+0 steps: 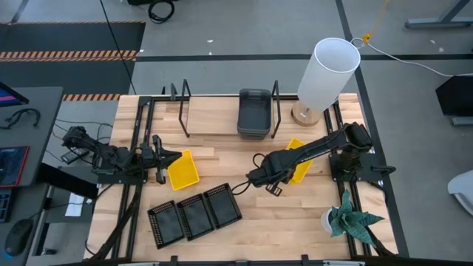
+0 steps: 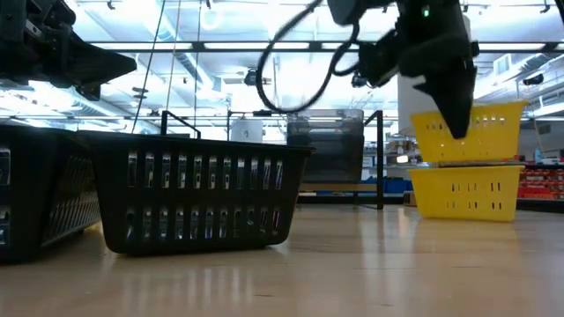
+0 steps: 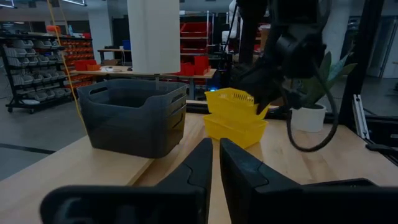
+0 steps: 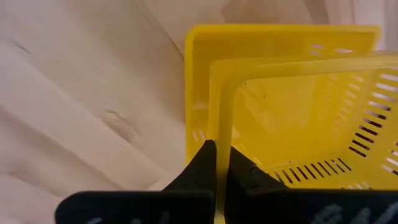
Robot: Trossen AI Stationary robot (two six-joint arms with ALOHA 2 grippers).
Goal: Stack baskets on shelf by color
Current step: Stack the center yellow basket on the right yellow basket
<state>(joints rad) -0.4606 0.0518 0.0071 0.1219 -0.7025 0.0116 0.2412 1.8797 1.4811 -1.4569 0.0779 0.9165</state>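
Two yellow baskets (image 1: pixel 299 159) are one above the other right of centre, partly under my right arm. My right gripper (image 4: pixel 217 158) is shut on the upper one (image 2: pixel 467 132). A third yellow basket (image 1: pixel 182 169) lies flat on the table left of centre. My left gripper (image 3: pixel 214 165) hovers beside it, shut and empty. Three black gridded baskets (image 1: pixel 194 214) stand in a row near the near edge. Dark grey baskets (image 1: pixel 253 113) are stacked on the light-wood shelf (image 1: pixel 214 118) between its black wire frames. My right gripper pinches the upper yellow basket's rim (image 4: pixel 224 118) between its two fingers, one inside the basket and one outside. The fingers come from above, slanting down. The basket is tilted over the lower yellow basket (image 2: pixel 463 189); whether the two baskets touch, I cannot tell.
A tall white cylinder lamp (image 1: pixel 329 74) stands on a round wooden base at the far right, beside the shelf. A potted plant (image 1: pixel 347 218) sits at the near right corner. Bare tabletop lies between the black baskets and the shelf.
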